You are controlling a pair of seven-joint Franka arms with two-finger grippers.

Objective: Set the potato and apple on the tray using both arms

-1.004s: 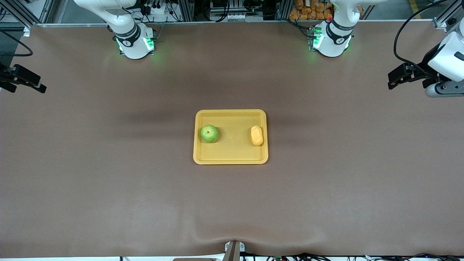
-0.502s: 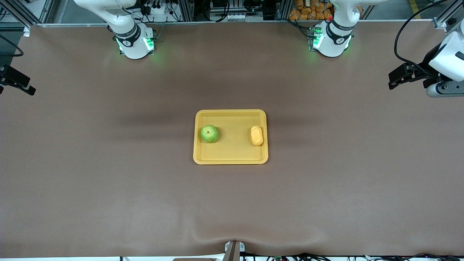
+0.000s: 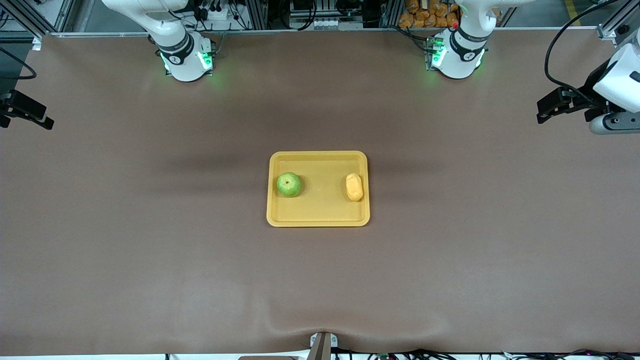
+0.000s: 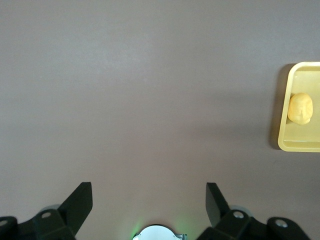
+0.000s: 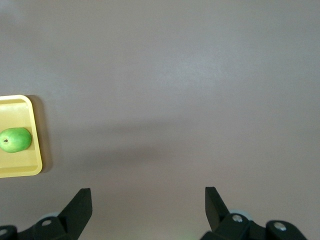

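Observation:
The yellow-orange tray (image 3: 322, 207) lies at the table's middle. The green apple (image 3: 289, 184) sits on it toward the right arm's end, and the potato (image 3: 354, 186) sits on it toward the left arm's end. My left gripper (image 3: 546, 111) hangs open and empty over the bare table at the left arm's end. My right gripper (image 3: 29, 114) hangs open and empty over the right arm's end. The left wrist view shows its open gripper (image 4: 149, 200), the tray's rim (image 4: 299, 146) and the potato (image 4: 300, 108). The right wrist view shows its open gripper (image 5: 148, 200), the rim (image 5: 36, 150) and the apple (image 5: 15, 139).
The brown table mat (image 3: 200, 260) lies bare all round the tray. The two arm bases (image 3: 186, 60) (image 3: 457, 57) stand lit green along the table's edge farthest from the front camera. Crates and cables lie past that edge.
The right gripper drew a little outward toward its end of the table, then eased back. The left gripper has hardly moved. Apple, potato and tray have not moved.

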